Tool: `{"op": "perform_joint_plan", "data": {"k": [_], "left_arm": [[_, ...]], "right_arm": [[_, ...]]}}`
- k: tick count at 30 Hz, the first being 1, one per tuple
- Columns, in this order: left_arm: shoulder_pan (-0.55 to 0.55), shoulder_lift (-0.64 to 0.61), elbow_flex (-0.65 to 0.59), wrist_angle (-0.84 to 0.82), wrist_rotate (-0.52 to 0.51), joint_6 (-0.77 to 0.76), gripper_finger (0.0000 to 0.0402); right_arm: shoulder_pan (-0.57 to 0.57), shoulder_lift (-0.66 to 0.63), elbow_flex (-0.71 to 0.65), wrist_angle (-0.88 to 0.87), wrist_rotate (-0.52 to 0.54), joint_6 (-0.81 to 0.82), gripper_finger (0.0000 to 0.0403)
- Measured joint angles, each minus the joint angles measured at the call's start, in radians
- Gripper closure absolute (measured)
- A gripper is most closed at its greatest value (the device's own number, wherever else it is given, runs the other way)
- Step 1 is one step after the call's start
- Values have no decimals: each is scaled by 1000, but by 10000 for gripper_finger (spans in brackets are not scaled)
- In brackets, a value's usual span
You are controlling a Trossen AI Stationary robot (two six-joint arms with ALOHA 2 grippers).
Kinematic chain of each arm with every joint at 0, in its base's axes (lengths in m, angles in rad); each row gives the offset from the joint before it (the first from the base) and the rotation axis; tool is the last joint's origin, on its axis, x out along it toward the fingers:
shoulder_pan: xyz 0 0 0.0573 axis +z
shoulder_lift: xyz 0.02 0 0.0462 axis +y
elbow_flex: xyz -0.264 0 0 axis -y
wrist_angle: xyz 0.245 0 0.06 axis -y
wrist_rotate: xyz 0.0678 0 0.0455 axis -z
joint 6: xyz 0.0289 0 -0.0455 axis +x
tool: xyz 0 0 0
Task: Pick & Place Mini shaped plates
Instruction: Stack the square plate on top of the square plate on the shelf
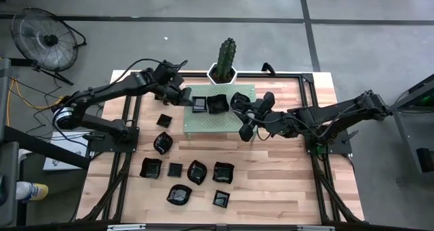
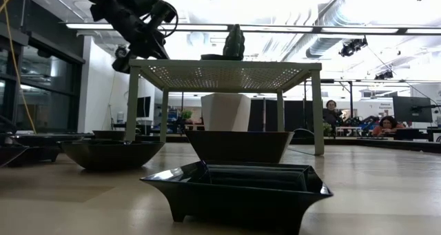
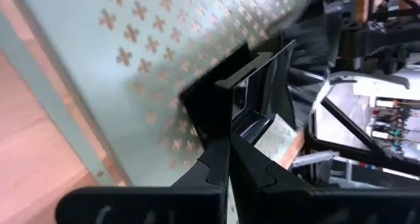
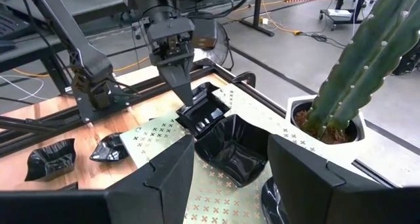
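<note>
A pale green perforated stand (image 1: 218, 121) sits at the table's far middle. My left gripper (image 1: 188, 97) is at the stand's left end, shut on a square black mini plate (image 1: 199, 105). Beside that plate on the stand sit a wavy-edged plate (image 4: 233, 148) and a round one (image 4: 275, 199). My right gripper (image 4: 230, 175) hangs open over the stand's right part, its fingers toward these plates and touching nothing. Several more black plates (image 1: 196, 171) lie on the wooden table in front of the stand. My left gripper pinches the square plate's rim (image 3: 237, 122) between its two shut fingers, at the side facing the table's left. The fingers (image 4: 182, 79) slant down from the upper left. The plate sits tilted over the stand top; whether its far edge rests there I cannot tell.
A cactus in a white pot (image 1: 224, 63) stands just behind the stand. A fan (image 1: 44, 38) is on the floor at far left. In the low view, plates (image 2: 238, 187) crowd the near table. Bare wood lies to the right of the loose plates.
</note>
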Motion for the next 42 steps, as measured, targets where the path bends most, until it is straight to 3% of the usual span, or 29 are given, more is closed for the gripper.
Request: {"op": "perform_joint_plan", "data": {"k": [42], "left_arm": [[2, -18, 4, 2, -21, 19, 401]], "right_arm": [[0, 0, 0, -19, 4, 23, 212]]}}
